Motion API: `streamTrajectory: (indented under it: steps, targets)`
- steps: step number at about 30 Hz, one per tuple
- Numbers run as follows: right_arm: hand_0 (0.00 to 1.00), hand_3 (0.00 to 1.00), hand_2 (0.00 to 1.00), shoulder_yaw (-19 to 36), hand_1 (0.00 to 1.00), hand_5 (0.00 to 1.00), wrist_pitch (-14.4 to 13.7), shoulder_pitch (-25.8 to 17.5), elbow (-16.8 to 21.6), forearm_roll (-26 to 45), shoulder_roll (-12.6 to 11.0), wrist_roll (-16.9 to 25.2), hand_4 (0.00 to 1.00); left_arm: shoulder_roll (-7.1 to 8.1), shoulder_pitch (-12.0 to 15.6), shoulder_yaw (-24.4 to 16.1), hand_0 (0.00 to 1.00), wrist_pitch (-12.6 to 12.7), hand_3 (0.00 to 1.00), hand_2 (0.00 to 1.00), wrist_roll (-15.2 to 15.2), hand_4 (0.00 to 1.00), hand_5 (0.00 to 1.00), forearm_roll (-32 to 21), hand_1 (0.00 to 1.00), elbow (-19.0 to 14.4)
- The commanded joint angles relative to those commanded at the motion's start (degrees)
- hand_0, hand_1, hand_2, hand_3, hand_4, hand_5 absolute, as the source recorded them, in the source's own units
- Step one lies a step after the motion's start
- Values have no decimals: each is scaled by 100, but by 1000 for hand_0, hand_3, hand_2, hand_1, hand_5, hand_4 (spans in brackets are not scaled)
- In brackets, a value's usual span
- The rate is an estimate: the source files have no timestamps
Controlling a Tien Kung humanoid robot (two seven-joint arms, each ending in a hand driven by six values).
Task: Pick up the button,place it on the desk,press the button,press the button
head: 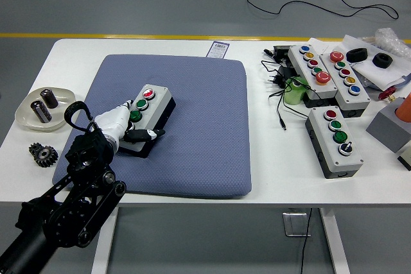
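A grey button box (156,101) with a red button, two green buttons and a black base lies at an angle on the blue mat (199,120), left of centre. My left hand (131,126) lies across its near half. The white fingers (115,115) lie over the top and left side, and the thumb (145,135) reaches along the front right side, so the hand is closed around the box. The near end of the box shows below the thumb. My right arm is out of the picture.
A shallow dish (26,117) holding two dark cylinders and a black gear (43,154) sit at the table's left edge. At the right are three more button boxes (335,140) (313,72) (349,81), tangled black cables (279,88) and a grey block (388,128).
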Motion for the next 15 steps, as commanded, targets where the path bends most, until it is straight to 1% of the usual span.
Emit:
streamTrajectory:
  steps: [2,3,8,9,13,14,15]
  targets:
    - [652,596,680,-3,651,300,-1,8,0,3,0,1,437,0,-26,5,273,52,998,779,0,962,490,0,463,27]
    - [652,596,680,-1,650,301,-2,11,0,3,0,1,436,0,-38,14,203,72,763,411,0,727,296,0,292,41]
    - [652,596,680,8,650,301,-2,19,0,-4,-3,1,436,0,-53,72,203,185,763,411,0,727,296,0,292,52]
    - [653,596,680,17,651,300,-2,20,0,-13,-4,0,437,0,-58,86,4,211,379,120,0,216,2,0,2,50]
    - [653,596,680,26,651,300,-1,22,0,-33,-7,-2,437,0,-68,140,4,444,379,120,0,216,2,0,2,76]
    - [653,596,680,33,651,300,-1,25,0,-41,-8,-2,437,1,-67,158,4,543,379,120,0,216,2,0,2,96]
    - [652,595,680,40,651,298,0,29,0,-48,-10,-2,436,4,-65,176,2,612,307,82,0,188,2,0,2,110]
